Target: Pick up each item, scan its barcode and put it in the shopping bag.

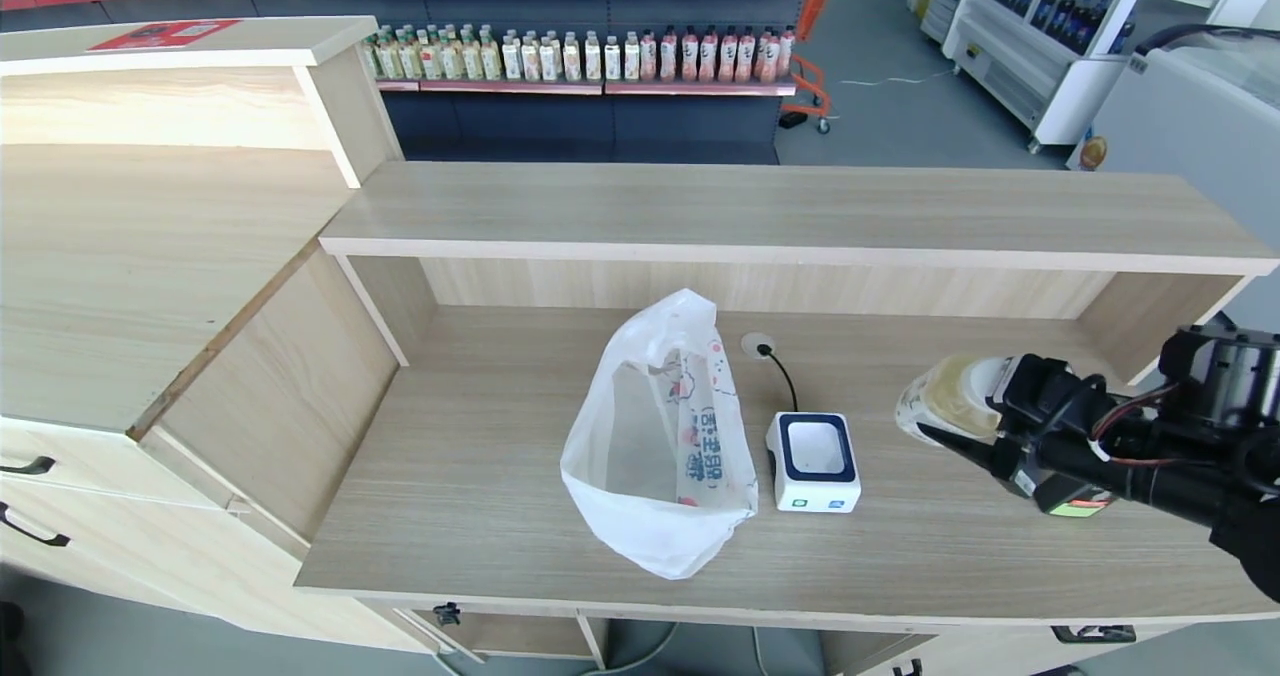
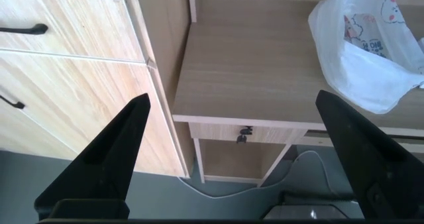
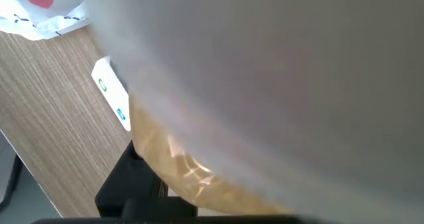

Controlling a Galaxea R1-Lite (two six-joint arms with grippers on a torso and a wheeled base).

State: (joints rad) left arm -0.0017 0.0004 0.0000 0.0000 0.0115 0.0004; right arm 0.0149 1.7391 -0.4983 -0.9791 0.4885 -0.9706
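My right gripper (image 1: 972, 414) is shut on a pale yellowish item (image 1: 942, 394) with a white end, held on its side above the counter's right part, to the right of the scanner. From the right wrist the item (image 3: 185, 164) looms close, with the scanner (image 3: 109, 95) and the bag (image 3: 43, 8) beyond it. The white scanner (image 1: 812, 461) with its dark-framed window sits on the wooden counter (image 1: 480, 516). To its left stands the translucent white shopping bag (image 1: 660, 446), mouth up. My left gripper (image 2: 232, 101) hangs open beside the counter's left front corner, the bag (image 2: 371, 58) farther off.
A raised ledge (image 1: 780, 211) runs along the counter's back, and a taller wooden cabinet (image 1: 150, 206) walls off the left side. The scanner's black cable (image 1: 782, 376) runs to a hole at the back. Shelves of bottles (image 1: 580, 56) stand beyond.
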